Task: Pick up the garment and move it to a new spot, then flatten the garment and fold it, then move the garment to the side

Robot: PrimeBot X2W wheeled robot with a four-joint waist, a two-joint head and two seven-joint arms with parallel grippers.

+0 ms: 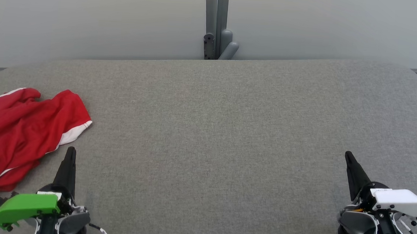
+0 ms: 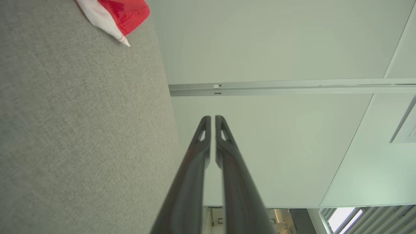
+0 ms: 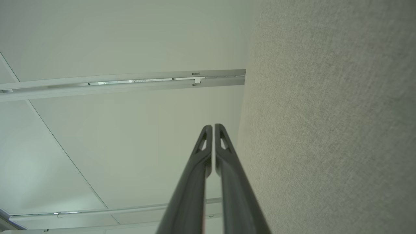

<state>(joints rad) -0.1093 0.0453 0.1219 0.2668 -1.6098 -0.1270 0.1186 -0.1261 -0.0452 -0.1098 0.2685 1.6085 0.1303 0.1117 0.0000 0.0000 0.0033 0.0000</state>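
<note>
Closest to the head camera, at the lower left, sits the left gripper (image 1: 71, 152) with its green plastic housing. Its two long dark fingers are pressed together and point up the picture, and the left wrist view shows the same pair meeting at the tips with nothing between them. At the lower right the right gripper (image 1: 348, 155), in a white housing, is clenched and empty in the same way.

The crumpled red fabric garment with white trim (image 1: 19, 130) lies in a loose heap at the far left of the wide grey woven-cloth tabletop (image 1: 230, 114), partly cut off by the picture's left edge. Its white-edged corner is just beside the left gripper's fingers and, as far as I can tell, apart from them. The right gripper is well apart from it, across a broad bare stretch of cloth. Behind the tabletop stand a pale wall (image 1: 91, 15) and a grey metal post (image 1: 216, 23).

I judge that the first step, the pick-up, has not yet begun: nothing is held and the heap looks untouched. The next move likely calls for the left gripper to part its fingers, swing to its left over the heap, come down on a raised fold rather than the thin trim, and close firmly. The bare middle of the tabletop looks the natural new spot
</note>
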